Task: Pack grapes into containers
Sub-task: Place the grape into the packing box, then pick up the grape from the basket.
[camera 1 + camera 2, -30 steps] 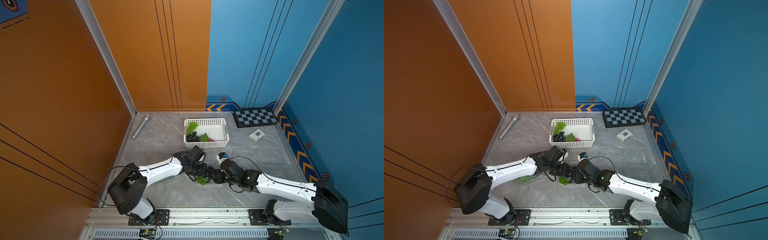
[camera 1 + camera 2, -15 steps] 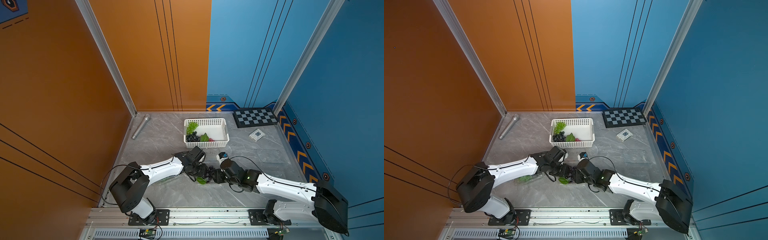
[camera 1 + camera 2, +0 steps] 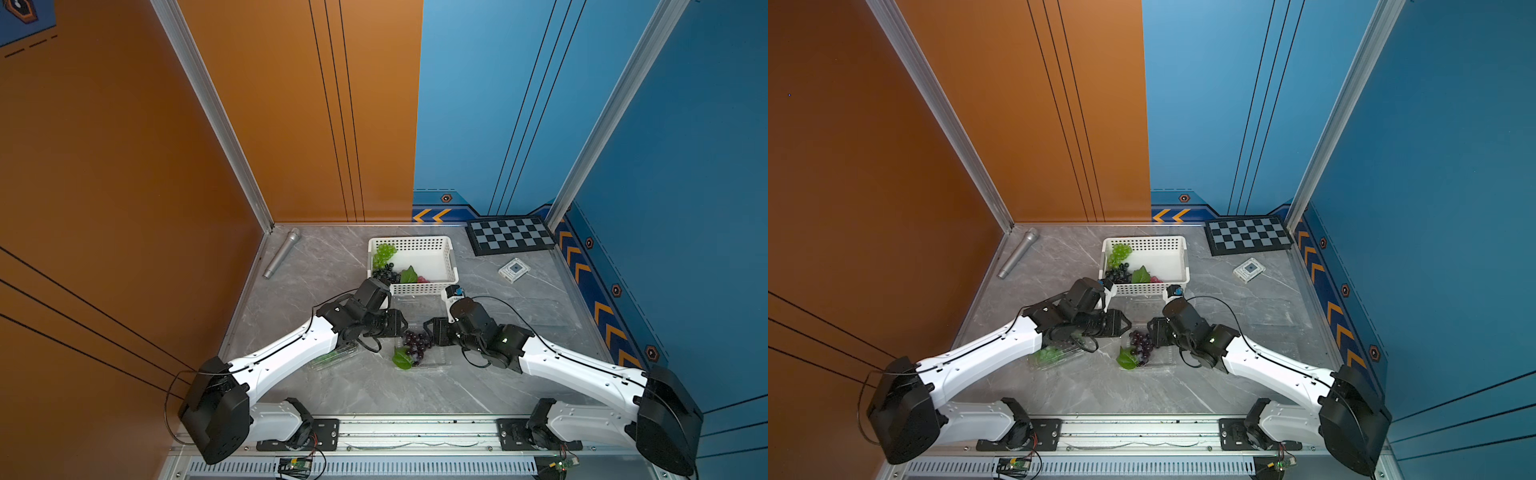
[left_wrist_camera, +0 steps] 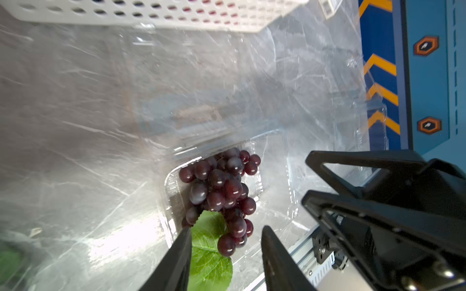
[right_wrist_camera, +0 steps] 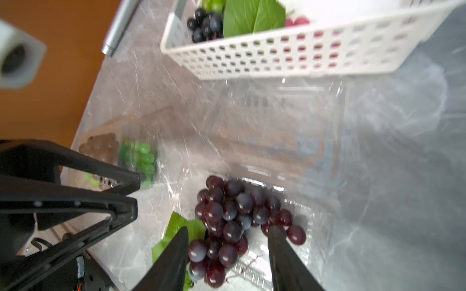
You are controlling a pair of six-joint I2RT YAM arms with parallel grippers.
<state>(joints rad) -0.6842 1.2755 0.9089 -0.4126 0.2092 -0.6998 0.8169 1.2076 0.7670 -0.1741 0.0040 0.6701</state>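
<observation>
Update: looks halfway, purple bunch (image 3: 415, 343) in container (image 3: 441, 358), green bunch (image 3: 1050, 355) boxed, basket (image 3: 409, 239) unemptied; left end effector (image 4: 227, 229), right end effector (image 5: 229, 228) spread.

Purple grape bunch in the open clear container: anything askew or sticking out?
The purple grape bunch lies inside the container, but its green leaf appears to hang over the rim at one corner, where a closing lid could catch it. Nothing looks spilled or damaged.
</observation>
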